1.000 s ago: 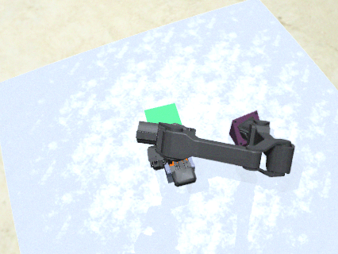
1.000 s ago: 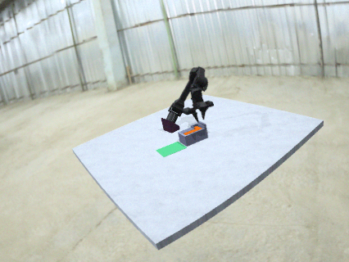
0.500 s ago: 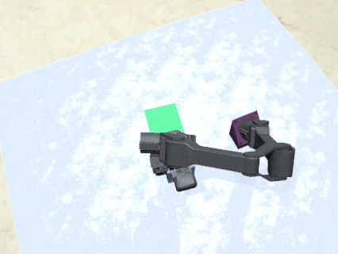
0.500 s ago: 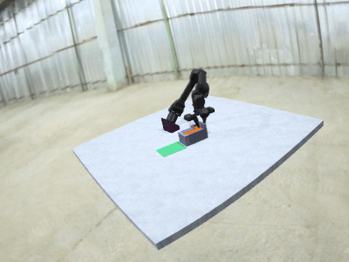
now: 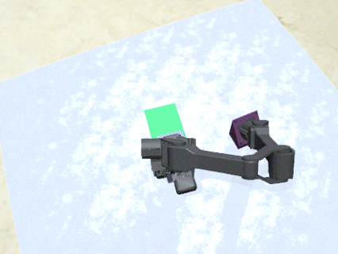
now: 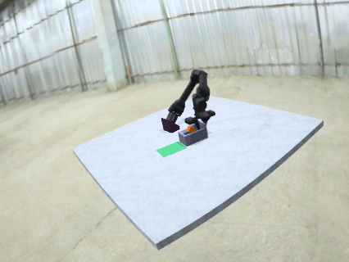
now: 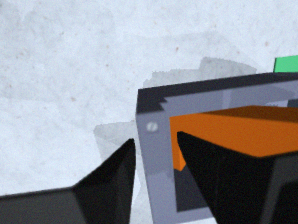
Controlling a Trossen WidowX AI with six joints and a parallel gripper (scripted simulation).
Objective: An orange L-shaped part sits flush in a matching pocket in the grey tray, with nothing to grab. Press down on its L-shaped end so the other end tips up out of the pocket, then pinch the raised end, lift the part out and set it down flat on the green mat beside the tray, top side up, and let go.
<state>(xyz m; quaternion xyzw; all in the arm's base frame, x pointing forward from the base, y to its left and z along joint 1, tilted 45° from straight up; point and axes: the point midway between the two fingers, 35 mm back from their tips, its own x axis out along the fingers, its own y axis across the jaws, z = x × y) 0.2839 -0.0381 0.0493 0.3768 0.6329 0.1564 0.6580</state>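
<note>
Pale concrete floor (image 5: 79, 28) (image 6: 53, 172) round the tabletop. Fingertips part-spread, nothing between. Orange piece (image 6: 191, 128) (image 7: 235, 130) under one finger, far end tipped above the pocket; likely light, stiff; pinch raised end's sides. Tray (image 6: 193, 137) (image 7: 154, 165) walls crowd fingers; green mat (image 5: 164, 119) (image 6: 171, 149) (image 7: 287, 64) beyond.

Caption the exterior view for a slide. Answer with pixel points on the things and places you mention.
WidowX arm's gripper (image 5: 164, 178) (image 6: 199, 123) (image 7: 155, 139) reaching down at the grey tray (image 6: 189, 139) (image 7: 152, 165) holding the tilted orange part (image 6: 191, 128) (image 7: 225, 130).
</note>
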